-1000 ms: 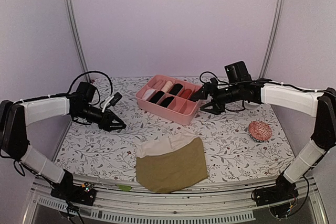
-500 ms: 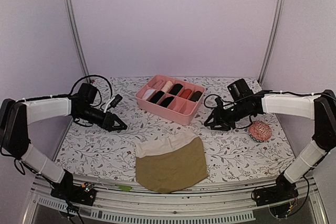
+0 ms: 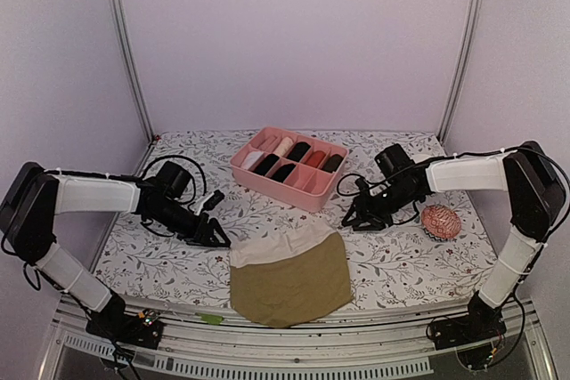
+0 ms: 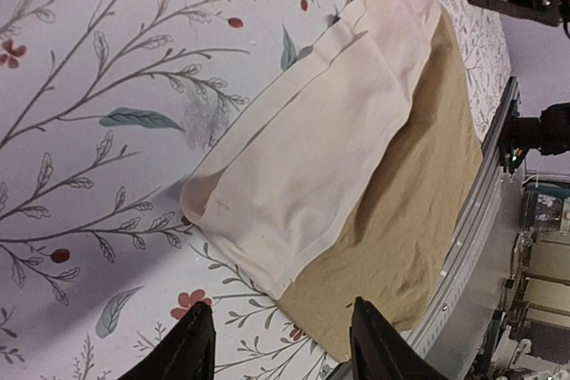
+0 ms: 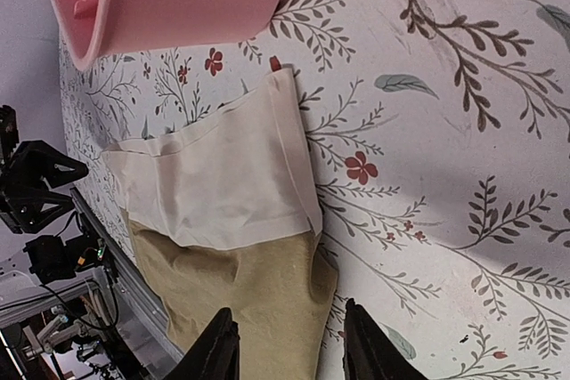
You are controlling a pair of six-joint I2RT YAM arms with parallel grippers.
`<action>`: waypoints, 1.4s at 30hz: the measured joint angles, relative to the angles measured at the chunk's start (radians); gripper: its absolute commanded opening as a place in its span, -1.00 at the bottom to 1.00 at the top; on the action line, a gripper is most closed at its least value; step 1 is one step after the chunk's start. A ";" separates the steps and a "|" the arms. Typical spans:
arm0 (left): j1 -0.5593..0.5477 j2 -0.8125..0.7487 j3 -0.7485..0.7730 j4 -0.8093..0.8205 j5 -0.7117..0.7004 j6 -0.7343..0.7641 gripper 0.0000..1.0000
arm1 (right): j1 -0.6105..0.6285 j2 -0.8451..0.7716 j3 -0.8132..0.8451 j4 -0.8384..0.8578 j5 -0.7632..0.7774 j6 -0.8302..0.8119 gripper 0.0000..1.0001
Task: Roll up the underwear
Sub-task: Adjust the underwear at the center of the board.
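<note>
Now both arms have dropped toward the olive-brown underwear (image 3: pixel 289 282), which lies flat at the near edge of the counter (image 3: pixel 401 260), its cream waistband (image 3: pixel 278 248) on the far side. The left hand (image 3: pixel 218 238) has slid in beside the waistband's left corner, and the right hand (image 3: pixel 354 220) has left the pink box (image 3: pixel 289 186) for the right corner. Both hands have their fingers apart and hold nothing. The first pinch looks imminent, with no rolling begun yet.

Top view high, behind arms; wrist views low, share underwear (image 4: pixel 356 157)
</note>
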 measured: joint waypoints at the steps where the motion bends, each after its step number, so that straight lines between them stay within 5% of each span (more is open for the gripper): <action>1: -0.007 0.007 -0.001 0.002 -0.008 -0.014 0.02 | 0.000 0.000 0.004 0.001 -0.003 -0.001 -0.16; 11: -0.080 0.175 0.094 0.011 -0.122 -0.096 -0.23 | 0.000 0.000 0.007 -0.007 -0.004 -0.002 -0.13; 15: -0.086 0.225 0.143 -0.005 -0.161 -0.115 -0.99 | 0.000 0.000 0.007 -0.014 0.003 0.000 -0.10; 21: -0.043 0.245 0.185 -0.076 -0.144 -0.045 -1.00 | 0.000 -0.001 0.007 -0.025 0.013 0.001 -0.08; 29: 0.241 0.275 0.225 -0.198 -0.111 0.085 -1.00 | 0.000 0.000 0.012 -0.035 0.012 0.005 -0.11; 42: 0.246 0.339 0.240 -0.225 -0.069 0.123 -1.00 | 0.074 0.078 0.027 0.099 -0.040 0.104 -0.17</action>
